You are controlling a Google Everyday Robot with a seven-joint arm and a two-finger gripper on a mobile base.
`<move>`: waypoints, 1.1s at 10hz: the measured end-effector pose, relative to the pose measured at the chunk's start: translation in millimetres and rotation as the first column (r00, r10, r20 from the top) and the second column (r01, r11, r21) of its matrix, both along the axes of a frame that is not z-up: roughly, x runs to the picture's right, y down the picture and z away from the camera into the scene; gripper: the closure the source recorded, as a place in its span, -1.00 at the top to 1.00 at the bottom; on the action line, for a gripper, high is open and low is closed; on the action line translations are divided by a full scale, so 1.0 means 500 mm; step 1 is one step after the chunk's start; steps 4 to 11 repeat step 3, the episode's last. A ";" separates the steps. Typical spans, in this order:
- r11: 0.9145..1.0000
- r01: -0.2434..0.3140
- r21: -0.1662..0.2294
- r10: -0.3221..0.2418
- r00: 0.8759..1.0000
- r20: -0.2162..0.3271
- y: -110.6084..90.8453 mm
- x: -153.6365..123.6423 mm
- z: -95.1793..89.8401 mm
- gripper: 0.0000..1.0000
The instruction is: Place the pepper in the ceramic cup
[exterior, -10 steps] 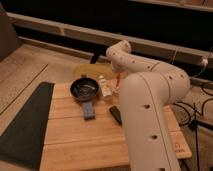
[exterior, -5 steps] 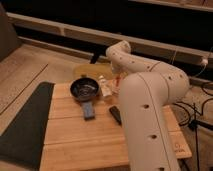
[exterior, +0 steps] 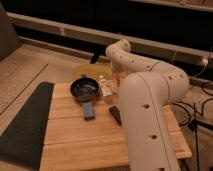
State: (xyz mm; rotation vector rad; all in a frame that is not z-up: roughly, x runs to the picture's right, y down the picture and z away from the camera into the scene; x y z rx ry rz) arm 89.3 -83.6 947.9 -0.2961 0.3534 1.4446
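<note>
A large white robot arm (exterior: 150,105) fills the right half of the frame, rising from the lower right and bending over at the upper centre, then reaching down toward the far edge of a wooden table (exterior: 80,135). The gripper (exterior: 118,80) sits at the end of that reach, just right of frame centre, low over the table's back edge and mostly hidden by the arm's own links. Whether it is clenched, released or grasping something cannot be told.

A small patch of orange shows right at the gripper, which may be the pepper (exterior: 119,78), though its shape is not clear enough to be sure. The ceramic cup cannot be made out; the area beside the gripper is covered by the arm.

On the table, a round black pan (exterior: 84,89) lies left of centre, with a slim white bottle (exterior: 105,88) standing just to its right, near the gripper. In front of the pan lies a blue-grey block (exterior: 89,110), and to the right of it a black bar (exterior: 115,114) lies partly under the arm. A yellowish object (exterior: 90,71) sits behind the pan. A dark mat (exterior: 22,125) covers the floor at the lower left.
</note>
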 end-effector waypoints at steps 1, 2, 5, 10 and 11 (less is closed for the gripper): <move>1.000 -0.005 -0.001 0.005 1.000 0.003 0.000 -0.001 -0.001 0.50; 1.000 -0.011 -0.004 0.011 1.000 0.005 0.002 -0.001 -0.001 0.50; 1.000 -0.018 -0.005 0.018 1.000 0.008 0.001 -0.002 -0.002 0.50; 1.000 -0.018 -0.005 0.018 1.000 0.008 0.001 -0.002 -0.002 0.50; 1.000 -0.018 -0.005 0.018 1.000 0.008 0.001 -0.002 -0.002 0.50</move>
